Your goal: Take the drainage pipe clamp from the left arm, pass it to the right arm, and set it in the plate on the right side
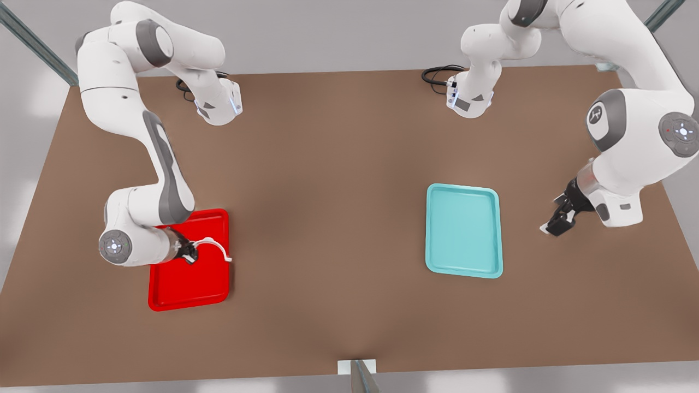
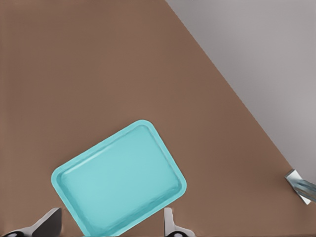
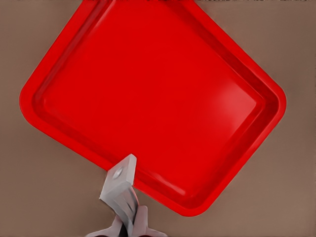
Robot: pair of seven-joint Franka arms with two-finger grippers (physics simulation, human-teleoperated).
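While the right hand (image 1: 190,254) hangs over the red plate (image 1: 188,284) clamped on the white clamp (image 1: 214,245), clamp above the plate's rim, left hand (image 1: 561,217) waits with fingers (image 2: 47,224) apart beside the teal tray (image 1: 463,229), brown surface (image 1: 338,218)

The right arm (image 1: 164,164), at the front view's left, is bent low with its wrist turned sideways; the right gripper (image 1: 189,252) is closed on a thin white strap. The left arm (image 1: 639,131), at the front view's right, is held raised and waiting, its left gripper (image 1: 558,221) angled downward with fingers (image 2: 47,224) spread apart.
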